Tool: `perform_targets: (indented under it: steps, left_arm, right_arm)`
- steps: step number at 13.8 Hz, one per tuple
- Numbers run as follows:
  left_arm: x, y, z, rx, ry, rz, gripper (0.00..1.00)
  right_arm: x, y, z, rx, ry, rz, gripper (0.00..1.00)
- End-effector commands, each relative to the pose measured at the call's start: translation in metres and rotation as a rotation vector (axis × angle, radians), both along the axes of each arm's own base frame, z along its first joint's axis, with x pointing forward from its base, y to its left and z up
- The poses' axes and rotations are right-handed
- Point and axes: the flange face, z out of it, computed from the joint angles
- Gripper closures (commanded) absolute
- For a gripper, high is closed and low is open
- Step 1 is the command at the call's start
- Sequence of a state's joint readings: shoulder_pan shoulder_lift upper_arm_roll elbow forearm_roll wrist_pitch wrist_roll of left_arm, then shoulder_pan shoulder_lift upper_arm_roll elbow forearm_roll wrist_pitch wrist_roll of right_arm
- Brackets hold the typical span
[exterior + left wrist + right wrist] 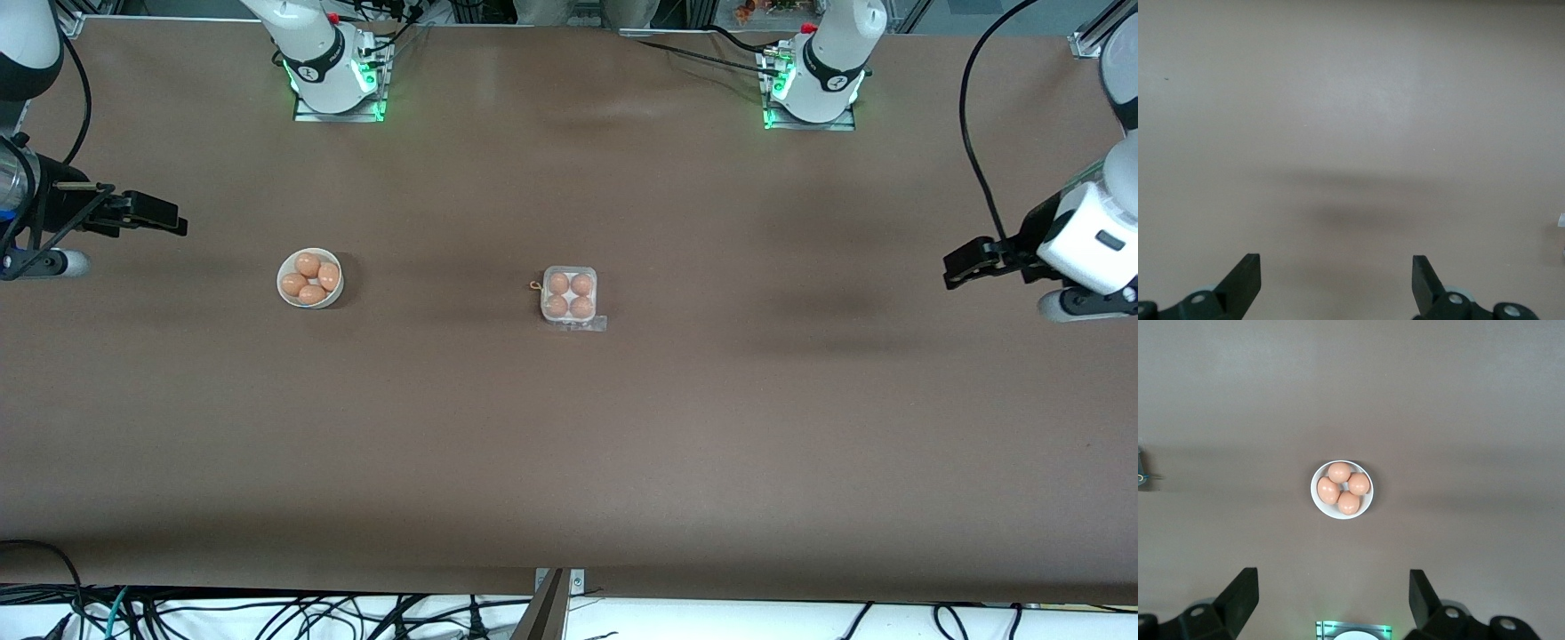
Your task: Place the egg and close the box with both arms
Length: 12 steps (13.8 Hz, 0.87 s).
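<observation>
at frame centre we see the box on the bench, four eggs inside, lid seemingly shut. left pincer and right pincer wait at the frame edges, fingers spread.

High front camera, 2 downward wrist cameras.

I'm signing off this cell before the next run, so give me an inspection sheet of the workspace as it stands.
Surface: brown table, bare apart from the items below.
Job's things: box mid-table, all four cells filled, lid looks shut; bowl toward the right arm's end holds four eggs.
Clutter: nothing seen.
Grippers: left gripper over bare table, jaws open, empty; right gripper at its own end, jaws open, empty.
Cables: loose black leads along the table edge nearest the camera.
Surroundings: arm bases lit green.
</observation>
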<state>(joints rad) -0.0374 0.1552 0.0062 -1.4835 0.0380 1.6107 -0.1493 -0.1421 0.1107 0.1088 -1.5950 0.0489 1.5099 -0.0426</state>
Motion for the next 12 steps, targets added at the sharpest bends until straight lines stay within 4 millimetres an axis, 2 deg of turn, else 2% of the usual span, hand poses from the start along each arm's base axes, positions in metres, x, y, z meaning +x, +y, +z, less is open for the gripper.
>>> perform_targets:
  steps: [1, 4, 12]
  left_arm:
    - [-0.0098, 0.0132, 0.0039, 0.011, -0.004, -0.003, 0.00]
    - [-0.0100, 0.0202, 0.0030, -0.027, -0.003, 0.017, 0.00]
    - [-0.0094, 0.0156, -0.0009, -0.072, 0.005, 0.022, 0.00]
  right_arm:
    - [0.0011, 0.0018, 0.0071, -0.006, 0.001, 0.006, 0.00]
    - [0.0005, 0.0028, 0.0095, -0.006, -0.004, 0.008, 0.00]
    - [0.0001, 0.0070, 0.0103, -0.007, -0.004, 0.017, 0.00]
